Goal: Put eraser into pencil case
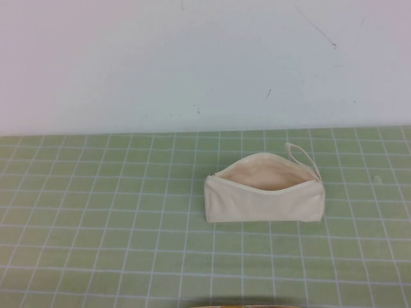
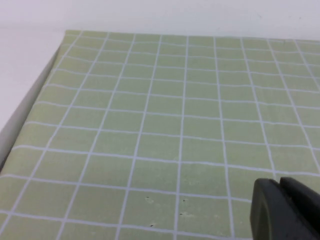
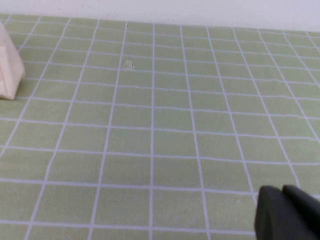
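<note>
Cream fabric catches our eye first in the high view: the pencil case (image 1: pixel 264 190) sits on a green grid mat (image 1: pixel 96 224), a little right of centre, lying lengthwise with its zip mouth gaping open toward the pale back wall (image 1: pixel 192 58). Its thin loop strap (image 1: pixel 302 156) curls up from the right end. We see no eraser on the mat here, and the pouch's visible interior looks bare. At the near edge, a thin tan-yellow sliver (image 1: pixel 241 305) peeks in; we cannot tell what it is. Neither arm appears in this view.

From the left wrist view, we look across bare grid mat running to a white border. A dark part of the left gripper (image 2: pixel 286 209) fills one corner, hovering above the mat; it is shut, and nothing shows in its hold.

From the right wrist view, one end of the pencil case (image 3: pixel 9 62) shows at the edge, well apart from the right gripper (image 3: pixel 287 214), which also hovers over bare mat. That gripper is shut too.
</note>
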Available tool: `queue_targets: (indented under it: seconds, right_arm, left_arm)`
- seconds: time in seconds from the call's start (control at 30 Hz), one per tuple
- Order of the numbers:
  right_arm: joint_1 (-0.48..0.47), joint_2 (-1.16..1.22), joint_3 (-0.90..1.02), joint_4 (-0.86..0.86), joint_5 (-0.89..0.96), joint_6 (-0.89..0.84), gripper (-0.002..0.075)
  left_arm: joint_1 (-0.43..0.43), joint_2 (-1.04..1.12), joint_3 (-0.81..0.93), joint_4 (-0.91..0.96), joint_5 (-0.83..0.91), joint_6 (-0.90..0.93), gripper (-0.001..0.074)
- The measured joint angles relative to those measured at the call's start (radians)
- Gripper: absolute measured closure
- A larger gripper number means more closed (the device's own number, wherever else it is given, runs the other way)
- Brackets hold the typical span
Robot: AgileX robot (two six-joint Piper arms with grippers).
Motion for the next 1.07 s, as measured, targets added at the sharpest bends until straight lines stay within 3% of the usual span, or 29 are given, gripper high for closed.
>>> queue_targets:
  seconds: [0.2,1.07]
  right_arm:
    - [0.000,0.000,0.000,0.000,0.000,0.002,0.0727]
    - [0.000,0.000,0.000,0.000,0.000,0.004,0.0727]
  left_arm:
    - [0.045,0.000,-0.002,-0.010,0.005,0.000,0.0736]
    - [0.048,0.000,-0.004,-0.014,0.012,0.000,0.0736]
